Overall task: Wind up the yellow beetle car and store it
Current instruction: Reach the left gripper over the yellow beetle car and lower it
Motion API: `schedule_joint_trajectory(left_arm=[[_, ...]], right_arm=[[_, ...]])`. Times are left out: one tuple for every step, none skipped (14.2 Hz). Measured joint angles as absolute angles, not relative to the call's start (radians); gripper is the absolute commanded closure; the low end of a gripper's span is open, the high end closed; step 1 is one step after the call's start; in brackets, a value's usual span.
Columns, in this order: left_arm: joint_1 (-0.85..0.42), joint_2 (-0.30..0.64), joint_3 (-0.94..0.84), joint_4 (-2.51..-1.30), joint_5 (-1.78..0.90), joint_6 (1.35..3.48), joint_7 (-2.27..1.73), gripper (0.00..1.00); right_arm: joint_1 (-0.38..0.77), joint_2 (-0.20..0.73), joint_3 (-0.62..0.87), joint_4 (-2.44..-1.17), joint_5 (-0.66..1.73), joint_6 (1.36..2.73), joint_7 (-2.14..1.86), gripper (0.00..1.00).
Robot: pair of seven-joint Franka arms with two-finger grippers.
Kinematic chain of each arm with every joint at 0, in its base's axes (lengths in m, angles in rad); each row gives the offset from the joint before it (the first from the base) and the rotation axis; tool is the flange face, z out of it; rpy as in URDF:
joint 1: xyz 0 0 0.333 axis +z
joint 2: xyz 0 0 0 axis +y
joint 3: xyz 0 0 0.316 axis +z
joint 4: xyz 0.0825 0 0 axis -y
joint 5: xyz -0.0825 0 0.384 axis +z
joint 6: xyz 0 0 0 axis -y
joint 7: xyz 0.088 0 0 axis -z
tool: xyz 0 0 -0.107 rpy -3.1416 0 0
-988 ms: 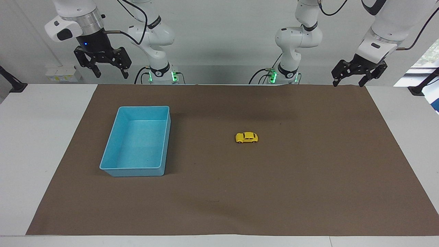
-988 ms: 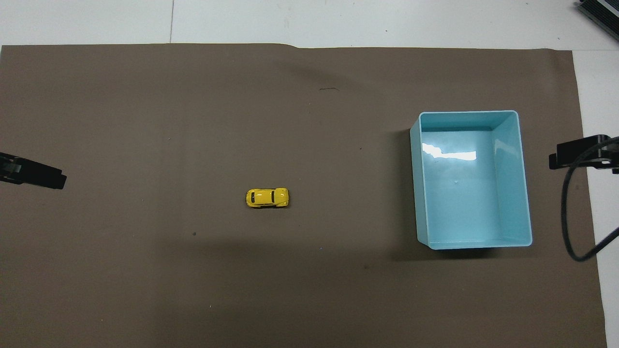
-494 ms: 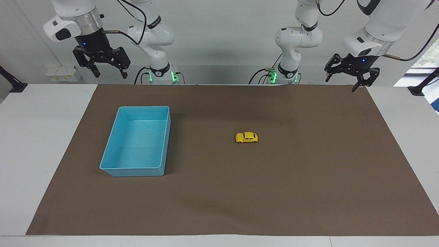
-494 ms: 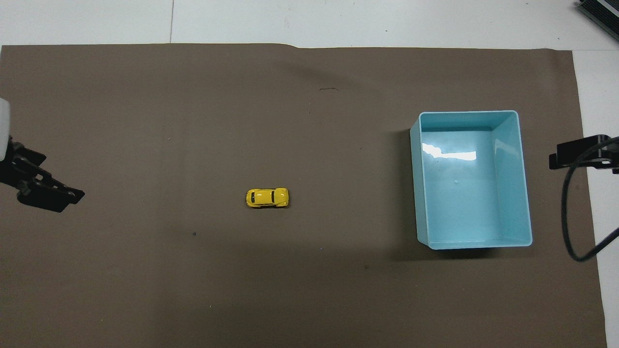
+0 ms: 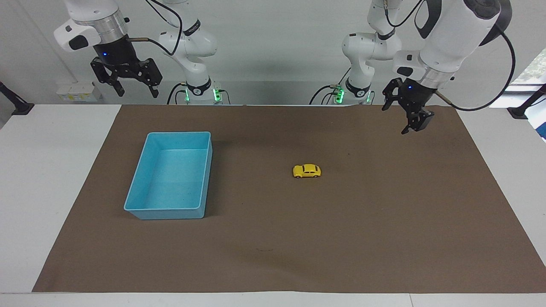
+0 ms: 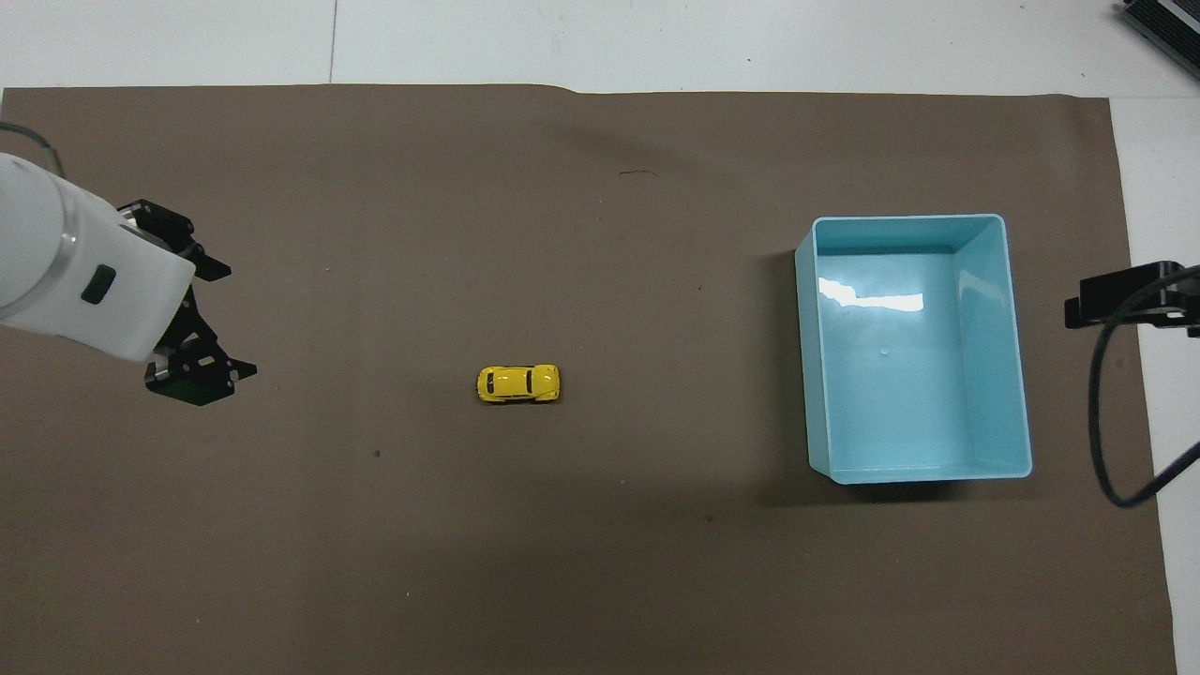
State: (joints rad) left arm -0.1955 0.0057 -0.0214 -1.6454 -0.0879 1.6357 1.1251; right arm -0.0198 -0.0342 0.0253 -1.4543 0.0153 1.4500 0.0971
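On brown mat, tiny yellow beetle car (image 5: 306,171)

no readable text, labels, brands or numbers anywhere

A matt brown paper-like sheet (image 6: 600,562) covers a smooth white table (image 5: 51,170). At frame right, a glossy light blue plastic bin (image 6: 1017,356) reflects light. The centred yellow beetle car (image 6: 518,383) looks shiny.
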Motion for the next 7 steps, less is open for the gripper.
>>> schedule_joint_trajectory(left_arm=[[-0.199, 0.011, -0.021, -1.67, -0.103, 1.67, 1.177, 0.0], [-0.203, 0.019, -0.02, -1.687, -0.112, 1.693, 1.217, 0.0], [-0.21, 0.029, -0.021, -1.698, -0.117, 1.71, 1.247, 0.0], [-0.224, 0.046, -0.021, -1.708, -0.119, 1.732, 1.265, 0.0], [-0.244, 0.065, -0.021, -1.719, -0.12, 1.765, 1.271, 0.0], [-0.27, 0.082, -0.021, -1.739, -0.12, 1.812, 1.27, 0.0], [-0.298, 0.097, -0.021, -1.77, -0.12, 1.869, 1.269, 0.0]], right_arm=[[-0.02, -0.034, 0.025, -1.454, 0.015, 1.45, 0.097, 0.0], [-0.02, -0.034, 0.025, -1.454, 0.015, 1.45, 0.097, 0.0], [-0.02, -0.035, 0.025, -1.454, 0.015, 1.449, 0.097, 0.0], [-0.02, -0.036, 0.025, -1.454, 0.015, 1.449, 0.097, 0.0], [-0.02, -0.038, 0.025, -1.454, 0.015, 1.449, 0.097, 0.0], [-0.02, -0.039, 0.025, -1.454, 0.015, 1.449, 0.097, 0.0], [-0.02, -0.04, 0.025, -1.454, 0.015, 1.449, 0.097, 0.0]])
